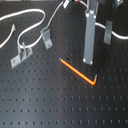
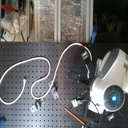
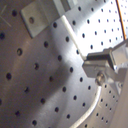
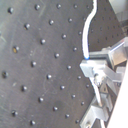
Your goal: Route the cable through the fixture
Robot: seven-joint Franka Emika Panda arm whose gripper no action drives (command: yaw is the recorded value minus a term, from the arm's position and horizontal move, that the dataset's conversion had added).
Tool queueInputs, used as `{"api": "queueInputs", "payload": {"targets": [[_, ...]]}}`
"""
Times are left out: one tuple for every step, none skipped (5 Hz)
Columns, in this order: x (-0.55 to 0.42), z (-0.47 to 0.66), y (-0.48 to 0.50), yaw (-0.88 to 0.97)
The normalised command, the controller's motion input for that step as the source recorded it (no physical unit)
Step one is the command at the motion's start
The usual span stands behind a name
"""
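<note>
Orange L-shaped rod [image 1: 78, 71] flat on black perforated board [image 1: 45, 100]; shelves [image 2: 60, 20] behind.

Board [image 1: 45, 95]: black, with a regular grid of small holes, seen in both exterior views.
Cable [image 2: 47, 65]: white, with a short red band [image 2: 82, 45] in the second exterior view.
Rod [image 1: 77, 71]: orange, L-shaped.
Fixtures [image 1: 22, 54]: bare silver-grey metal.
Arm housing [image 2: 112, 75]: white, with a round glowing blue light [image 2: 115, 97].

Lab bench; black perforated breadboard [image 1: 45, 95]; metal fixtures [image 1: 21, 54].
</note>
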Motion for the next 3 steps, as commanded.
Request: {"api": "queueInputs", "payload": {"targets": [[-0.108, 0.0, 0.321, 0.17], [-0.004, 0.01, 0.016, 0.0], [0.154, 0.3, 0.477, -0.09]]}}
